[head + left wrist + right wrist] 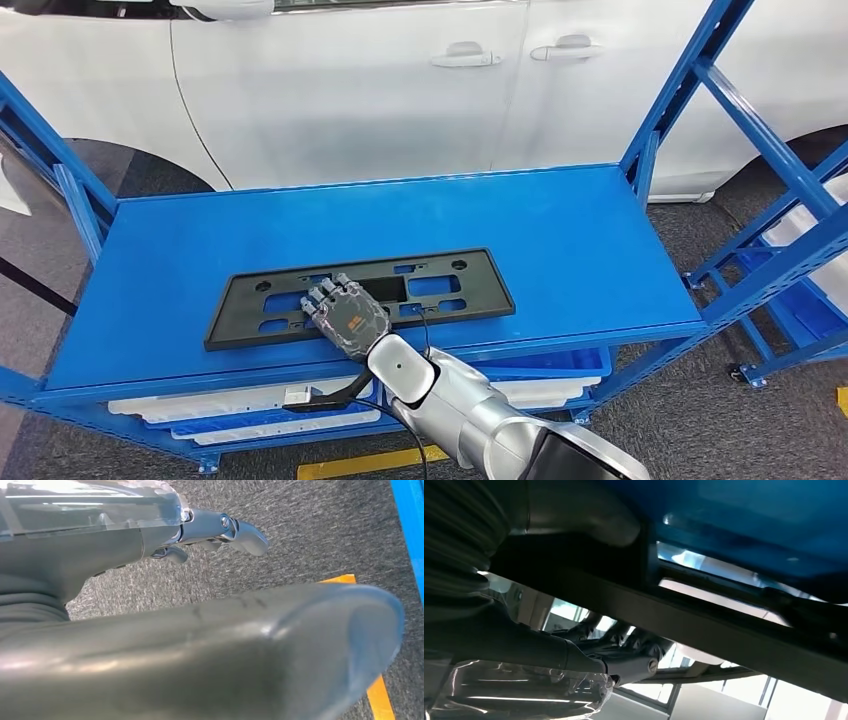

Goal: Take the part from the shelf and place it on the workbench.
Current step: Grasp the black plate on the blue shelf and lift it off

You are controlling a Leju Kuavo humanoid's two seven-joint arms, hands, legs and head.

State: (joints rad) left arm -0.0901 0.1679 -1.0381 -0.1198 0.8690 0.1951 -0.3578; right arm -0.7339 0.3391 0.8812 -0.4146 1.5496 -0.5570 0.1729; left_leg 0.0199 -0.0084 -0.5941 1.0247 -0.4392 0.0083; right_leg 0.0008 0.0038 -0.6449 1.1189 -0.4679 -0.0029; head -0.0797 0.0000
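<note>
From the head view I see the flat black plastic part (360,295), a long rectangular frame with cut-out slots, held just above the blue metal shelf deck (560,240), its long side running left to right and nearer the front edge than the back. My right hand (345,312) holds the part's near edge just left of its middle, back of the hand up, fingers reaching forward over the frame. In the right wrist view the thick grey thumb (589,517) lies on one face of the dark bar and the darker fingers (624,650) curl against the other, so I read this hand as gripping the part's edge. The silver right arm (470,410) comes in from below, with a black cable looping beside it.

My left hand (150,555) hangs over grey carpet (310,535), near a yellow floor stripe (377,695); its fingers are apart and it holds nothing.

Behind the shelf stands a white car (400,70), doors shut. White trays (230,410) sit on the level below the deck. A second blue rack (790,230) stands to the right.
</note>
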